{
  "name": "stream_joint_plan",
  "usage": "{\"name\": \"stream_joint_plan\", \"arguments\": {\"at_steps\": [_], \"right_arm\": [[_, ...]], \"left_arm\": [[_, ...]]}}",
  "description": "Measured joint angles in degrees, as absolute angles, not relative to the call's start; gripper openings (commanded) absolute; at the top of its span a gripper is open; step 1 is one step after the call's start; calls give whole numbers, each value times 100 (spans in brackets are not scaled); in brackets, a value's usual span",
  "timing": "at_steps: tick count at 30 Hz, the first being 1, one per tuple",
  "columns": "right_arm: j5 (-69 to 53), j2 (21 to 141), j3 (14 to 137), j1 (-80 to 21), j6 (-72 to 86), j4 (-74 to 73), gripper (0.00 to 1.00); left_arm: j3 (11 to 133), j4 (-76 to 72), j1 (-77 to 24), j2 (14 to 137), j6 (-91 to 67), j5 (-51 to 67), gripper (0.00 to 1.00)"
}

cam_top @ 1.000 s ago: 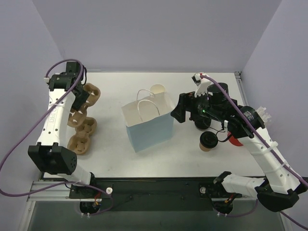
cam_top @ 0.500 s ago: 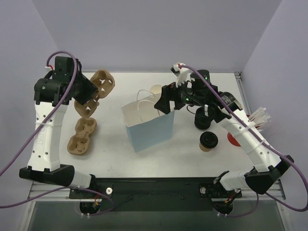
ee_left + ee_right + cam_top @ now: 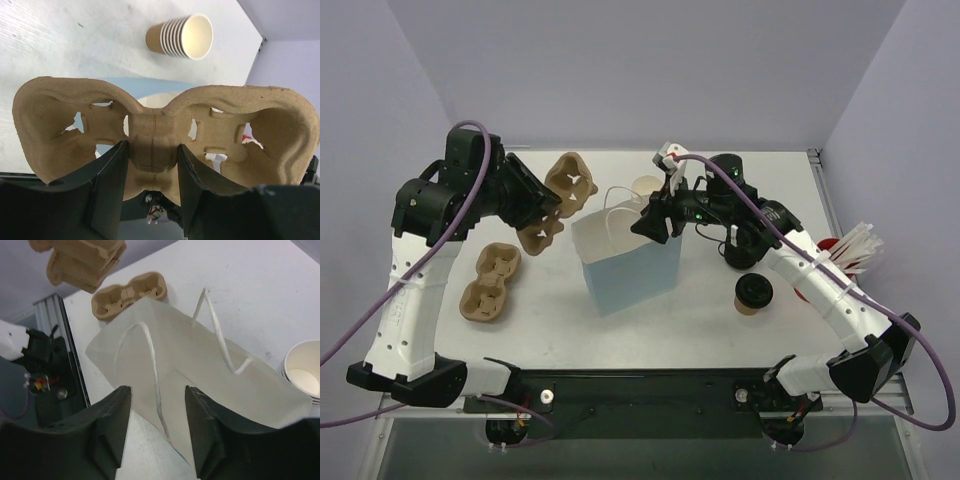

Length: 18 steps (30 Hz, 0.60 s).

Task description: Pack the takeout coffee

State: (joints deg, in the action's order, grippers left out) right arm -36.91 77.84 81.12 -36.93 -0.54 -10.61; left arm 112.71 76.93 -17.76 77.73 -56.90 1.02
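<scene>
The takeout coffee (image 3: 753, 293), a tan cup with a black lid, stands on the table right of the paper bag (image 3: 625, 258). My left gripper (image 3: 542, 205) is shut on a brown pulp cup carrier (image 3: 560, 192) and holds it in the air just left of the bag. In the left wrist view the jaws clamp the carrier's (image 3: 160, 135) middle bridge. My right gripper (image 3: 648, 222) is open and empty above the bag's right side. In the right wrist view its fingers (image 3: 200, 430) straddle a handle of the open bag (image 3: 210, 375).
A stack of lidless cups (image 3: 646, 186) stands behind the bag. More carriers (image 3: 488, 282) lie at the left. A stack of black lids (image 3: 740, 252) is under the right arm. White sticks (image 3: 855, 245) and a red item lie at the right edge.
My left arm has lifted the carrier and carried it right, toward the bag. My right arm has swung left from the lids to over the bag's opening.
</scene>
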Motion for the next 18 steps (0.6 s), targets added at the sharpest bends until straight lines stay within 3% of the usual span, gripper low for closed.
{"name": "stream_joint_plan", "arguments": {"at_steps": [2,5,18], "right_arm": [[-3708,7730,7929,-3732,-163,-1007,15],[-3629,7572,7636,-3839,-318,-1007,0],[-3295,7070,7220,-3981,-718,-751,0]], "left_arm": [[11013,7603,-1962,7662,-5811,204,35],[10777,7373,-2257,7594,-5988,320,35],[10551,6055,-3188,7592,-6676,427,34]]}}
